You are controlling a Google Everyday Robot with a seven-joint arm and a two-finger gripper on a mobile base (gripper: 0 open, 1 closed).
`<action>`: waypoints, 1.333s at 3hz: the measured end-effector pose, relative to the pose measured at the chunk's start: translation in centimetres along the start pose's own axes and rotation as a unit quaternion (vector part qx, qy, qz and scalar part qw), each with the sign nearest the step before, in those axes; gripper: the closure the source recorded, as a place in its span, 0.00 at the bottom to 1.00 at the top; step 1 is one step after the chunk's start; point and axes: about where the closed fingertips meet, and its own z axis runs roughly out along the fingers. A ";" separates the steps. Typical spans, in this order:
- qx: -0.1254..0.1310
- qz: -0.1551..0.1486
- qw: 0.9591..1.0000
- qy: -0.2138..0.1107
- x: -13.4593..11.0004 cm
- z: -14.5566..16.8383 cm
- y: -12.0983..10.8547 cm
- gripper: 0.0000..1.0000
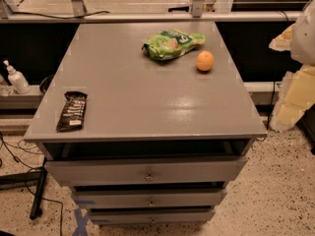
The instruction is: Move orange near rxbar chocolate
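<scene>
Front left corner of the surface [147,97]: chocolate bar [72,111] lying flat, its long side running front to back. Near the back edge, right of centre: green snack bag [172,44]. The orange [205,61] sits just beside the bag, toward the right edge, well apart from the bar. My tool [298,95] is out past the right edge, touching nothing; it is open.

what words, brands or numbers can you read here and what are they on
No text reads clearly.
rxbar chocolate: white lettering and a small white label on the dark wrapper, too blurred to read.
green snack bag: pale print, too blurred to read.
orange and pump bottle: no text visible.
gripper, past the right edge of the cabinet: no markings visible.
</scene>
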 end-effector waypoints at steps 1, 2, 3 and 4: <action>0.000 0.000 1.000 0.000 0.0 0.0 0.0 0.00; 0.006 0.027 0.999 -0.022 -0.2 2.4 -1.1 0.00; 0.018 0.069 0.996 -0.053 -0.3 7.5 -4.1 0.00; 0.046 0.101 0.991 -0.076 -0.4 12.8 -8.1 0.00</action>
